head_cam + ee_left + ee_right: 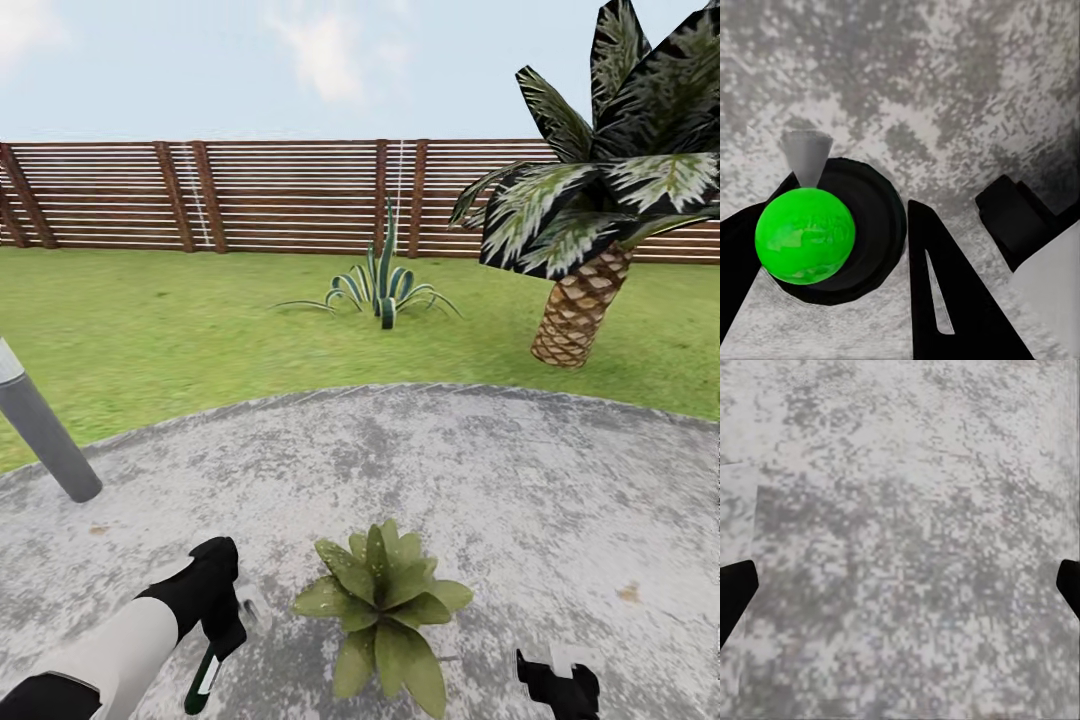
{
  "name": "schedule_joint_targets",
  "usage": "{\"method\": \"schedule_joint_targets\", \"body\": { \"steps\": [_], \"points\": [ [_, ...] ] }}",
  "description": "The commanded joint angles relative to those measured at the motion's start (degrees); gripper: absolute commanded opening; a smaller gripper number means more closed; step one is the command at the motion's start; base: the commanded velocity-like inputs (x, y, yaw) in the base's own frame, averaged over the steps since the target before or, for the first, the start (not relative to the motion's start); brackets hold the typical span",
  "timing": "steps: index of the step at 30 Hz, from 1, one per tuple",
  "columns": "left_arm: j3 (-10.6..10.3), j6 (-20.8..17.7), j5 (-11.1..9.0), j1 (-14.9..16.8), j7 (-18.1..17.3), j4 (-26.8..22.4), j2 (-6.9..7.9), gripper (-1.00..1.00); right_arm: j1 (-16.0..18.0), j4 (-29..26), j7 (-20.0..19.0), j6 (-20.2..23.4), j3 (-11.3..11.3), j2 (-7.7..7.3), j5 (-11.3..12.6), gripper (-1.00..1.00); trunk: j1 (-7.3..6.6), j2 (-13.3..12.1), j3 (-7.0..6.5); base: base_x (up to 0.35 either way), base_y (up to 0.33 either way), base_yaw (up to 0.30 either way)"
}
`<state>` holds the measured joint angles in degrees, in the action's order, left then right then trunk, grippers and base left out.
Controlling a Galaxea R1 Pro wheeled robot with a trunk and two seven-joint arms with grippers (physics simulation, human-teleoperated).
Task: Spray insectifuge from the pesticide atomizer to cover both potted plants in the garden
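My left gripper [847, 247] pinches the pesticide atomizer [207, 672], its bright green top between my fingers. My right gripper [900, 585] hangs spread over bare patio [520, 480]. The potted plant [385, 598] sits between my two grippers; I should aim the nozzle squarely at its leaves.

agave [383, 290] | palm [590, 215] | grey post [40, 425], possibly a lamp

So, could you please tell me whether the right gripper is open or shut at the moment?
Open. In the right wrist view its fingers sit at opposite edges, with bare stone patio between them.
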<state>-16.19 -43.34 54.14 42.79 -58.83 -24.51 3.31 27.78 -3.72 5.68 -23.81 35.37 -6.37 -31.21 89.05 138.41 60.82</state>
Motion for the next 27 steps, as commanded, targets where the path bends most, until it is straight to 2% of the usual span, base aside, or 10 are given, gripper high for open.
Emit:
{"method": "schedule_joint_targets", "body": {
  "steps": [1, 9, 13, 19, 23, 27],
  "points": [
    [-0.16, -0.34, 0.35, 0.02, -0.50, -0.29, 0.03, -1.00, 0.02, 0.11, 0.30, -0.18, 0.31, 0.02, -0.61, 1.00, -0.01, 0.02, 0.05, 0.000, -0.272, 0.166],
    [-0.16, -0.34, 0.43, 0.02, -0.42, -0.48, 0.10, -1.00, 0.03, 0.11, 0.30, -0.18, 0.31, 0.04, -0.61, 1.00, -0.01, 0.02, 0.05, 0.000, -0.244, 0.257],
    [-0.16, -0.34, 0.34, 0.02, 1.86, -0.02, 0.30, -1.00, 0.05, 0.11, 0.30, -0.18, 0.31, 0.04, -0.61, 1.00, -0.01, 0.02, 0.05, 0.000, -0.031, 0.278],
    [0.02, -0.34, -0.10, 0.02, 2.64, 0.68, 0.53, -1.00, 0.03, 0.11, 0.30, -0.18, 0.31, 0.04, -0.61, 1.00, -0.01, 0.02, 0.05, 0.000, -0.002, 0.279],
    [1.68, -0.34, -0.09, 0.02, 2.73, 0.71, 0.66, -1.00, 0.07, 0.10, 0.31, -0.18, 0.31, 0.04, -0.61, 1.00, -0.01, 0.02, 0.05, 0.000, 0.000, 0.263],
    [2.08, -0.34, -0.09, 0.02, 2.75, 0.70, 0.61, -1.00, 0.05, 0.03, 0.34, -0.18, 0.31, -0.11, -0.61, 1.00, -0.01, 0.02, 0.05, 0.000, 0.000, 0.061]
  ]
}}
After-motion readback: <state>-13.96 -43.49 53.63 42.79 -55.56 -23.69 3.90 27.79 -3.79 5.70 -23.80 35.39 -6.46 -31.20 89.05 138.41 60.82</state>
